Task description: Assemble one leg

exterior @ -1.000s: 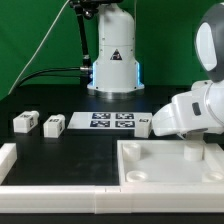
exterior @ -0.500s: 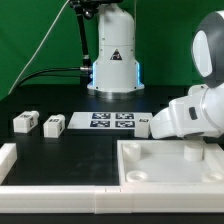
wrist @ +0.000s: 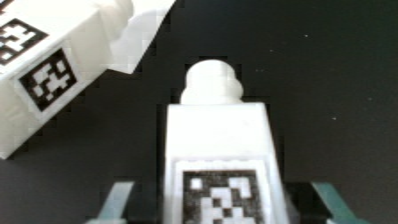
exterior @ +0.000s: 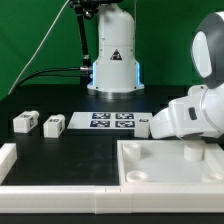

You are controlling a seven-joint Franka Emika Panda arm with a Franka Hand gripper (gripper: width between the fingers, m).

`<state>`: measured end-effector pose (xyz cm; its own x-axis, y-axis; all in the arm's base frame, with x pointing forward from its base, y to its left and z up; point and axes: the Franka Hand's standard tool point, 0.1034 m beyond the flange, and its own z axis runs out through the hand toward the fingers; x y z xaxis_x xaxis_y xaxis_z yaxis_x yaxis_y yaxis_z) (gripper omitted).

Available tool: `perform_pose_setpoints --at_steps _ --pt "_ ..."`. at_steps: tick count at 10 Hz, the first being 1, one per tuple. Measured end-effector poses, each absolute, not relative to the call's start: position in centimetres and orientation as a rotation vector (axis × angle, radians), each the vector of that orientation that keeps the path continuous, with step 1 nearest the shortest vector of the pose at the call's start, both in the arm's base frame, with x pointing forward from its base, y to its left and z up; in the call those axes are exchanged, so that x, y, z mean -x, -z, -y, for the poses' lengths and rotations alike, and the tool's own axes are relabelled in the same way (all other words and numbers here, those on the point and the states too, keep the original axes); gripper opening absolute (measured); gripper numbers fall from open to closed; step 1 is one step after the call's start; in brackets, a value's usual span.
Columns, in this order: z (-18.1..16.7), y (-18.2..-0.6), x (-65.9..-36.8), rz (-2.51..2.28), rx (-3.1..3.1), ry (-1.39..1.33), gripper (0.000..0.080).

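Observation:
In the wrist view a leg [wrist: 217,140], a white block with a rounded peg at its far end and a black-and-white tag on its upper face, lies on the black table. My gripper [wrist: 221,195] is closed on the leg, with one finger [wrist: 121,200] on each side of it. In the exterior view the white arm [exterior: 190,112] covers the gripper and this leg. Two more legs [exterior: 25,121] [exterior: 54,125] lie at that view's left, and another [exterior: 143,123] is next to the arm.
The marker board [exterior: 112,121] lies in front of the robot base [exterior: 115,60]. The large white tray-like part [exterior: 150,170] fills the front right. A white rail [exterior: 10,155] runs at the front left. Another tagged white block [wrist: 54,70] lies close beside the gripped leg.

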<state>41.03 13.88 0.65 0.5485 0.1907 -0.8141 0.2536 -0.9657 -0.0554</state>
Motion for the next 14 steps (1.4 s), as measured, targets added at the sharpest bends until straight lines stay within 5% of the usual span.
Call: perform_pose_setpoints --at_steps 5,9,12,14 --pt "-13.9 -1.1 -41.1 -0.386 -2.700 1.418 0.0285" --pt "-13.5 -6.5 -42.7 -0.352 -2.701 1.403 0.0287" --pt "-13.6 -6.3 -43.3 -0.355 -2.729 1.359 0.0287" --pt "-13.9 -6.0 -44.9 -0.365 -2.901 1.018 0.0287"
